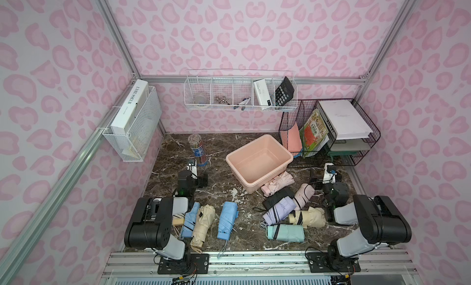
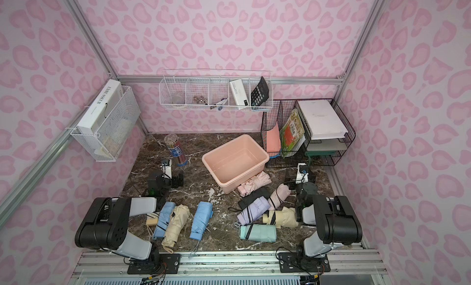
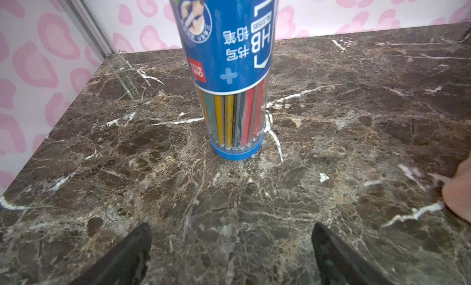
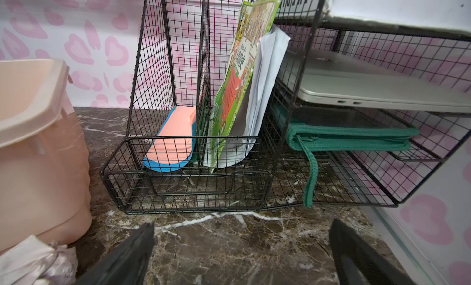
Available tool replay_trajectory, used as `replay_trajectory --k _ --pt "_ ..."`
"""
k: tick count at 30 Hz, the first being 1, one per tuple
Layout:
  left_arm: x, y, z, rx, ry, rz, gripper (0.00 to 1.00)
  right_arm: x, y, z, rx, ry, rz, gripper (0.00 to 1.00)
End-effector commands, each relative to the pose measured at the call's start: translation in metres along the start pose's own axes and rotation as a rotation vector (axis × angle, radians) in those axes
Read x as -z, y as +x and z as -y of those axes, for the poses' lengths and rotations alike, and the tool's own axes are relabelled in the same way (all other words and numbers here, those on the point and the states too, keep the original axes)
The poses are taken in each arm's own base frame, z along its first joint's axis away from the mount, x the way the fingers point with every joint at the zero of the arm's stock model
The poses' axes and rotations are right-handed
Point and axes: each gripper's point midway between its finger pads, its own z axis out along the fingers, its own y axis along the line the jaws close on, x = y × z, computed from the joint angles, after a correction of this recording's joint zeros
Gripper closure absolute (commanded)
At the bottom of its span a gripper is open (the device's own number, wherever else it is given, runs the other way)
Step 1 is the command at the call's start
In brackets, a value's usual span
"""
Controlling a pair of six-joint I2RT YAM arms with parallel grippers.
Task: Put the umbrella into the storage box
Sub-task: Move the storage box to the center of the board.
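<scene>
The storage box [image 1: 257, 161] [image 2: 234, 160], a peach-pink tub, stands empty at the middle back of the marble table; its wall [image 4: 38, 156] shows in the right wrist view. Several folded umbrellas lie in front of it. At the left are a light blue one [image 1: 190, 220], a cream one [image 1: 202, 225] and a blue one [image 1: 227, 220]. At the right are a pink one [image 1: 277, 183] [image 4: 33, 260] against the box, plus lilac [image 1: 280, 211] and mint [image 1: 285, 232] ones. My left gripper [image 1: 194, 172] [image 3: 230, 227] and right gripper [image 1: 327, 174] [image 4: 242, 226] both stand open and empty, low over bare table behind the umbrellas.
A clear tube of pencils [image 1: 196, 150] [image 3: 229, 92] stands straight ahead of the left gripper. A black wire file rack [image 1: 328, 133] [image 4: 193, 169] with papers, a laptop and a green case faces the right gripper. White wire baskets hang on the back wall [image 1: 239, 92] and left wall [image 1: 132, 123].
</scene>
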Motion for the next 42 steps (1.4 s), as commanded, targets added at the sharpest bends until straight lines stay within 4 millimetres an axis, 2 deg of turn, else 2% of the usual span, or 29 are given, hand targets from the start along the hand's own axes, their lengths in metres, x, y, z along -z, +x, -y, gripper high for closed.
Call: replay_trajectory --k 1,16,18,21,25,30,33,34,37,42 --pt "0.001 -0.002 0.000 0.000 0.003 0.009 0.01 0.001 -0.008 0.000 0.003 0.003 0.032 0.01" --pt "0.001 -0.003 0.001 0.000 0.003 0.012 0.02 0.001 -0.008 0.001 0.004 0.006 0.033 0.01" --pt "0.002 -0.006 0.000 -0.010 0.002 0.026 0.06 0.008 -0.013 0.009 -0.004 0.069 0.060 0.01" --pt "0.009 -0.019 -0.003 -0.016 -0.012 0.028 0.06 0.027 -0.026 0.024 -0.037 0.157 0.112 0.01" --pt "0.022 -0.039 -0.009 0.018 -0.044 -0.005 0.04 0.043 -0.037 0.040 -0.075 0.251 0.143 0.01" --pt "0.047 -0.071 -0.013 0.062 -0.055 0.036 0.02 0.051 -0.040 0.057 -0.178 0.354 0.119 0.01" --pt "0.065 -0.083 -0.029 0.232 -0.140 -0.034 0.02 0.049 -0.044 0.064 -0.326 0.382 0.085 0.01" --pt "0.072 -0.080 -0.034 0.278 -0.170 -0.088 0.02 0.049 -0.044 0.066 -0.404 0.391 0.072 0.01" --pt "0.085 -0.082 -0.036 0.350 -0.160 -0.139 0.02 0.047 -0.052 0.061 -0.517 0.301 0.053 0.01" --pt "0.109 -0.092 -0.019 0.400 -0.058 -0.137 0.02 0.049 -0.072 0.032 -0.593 0.097 0.052 0.01"
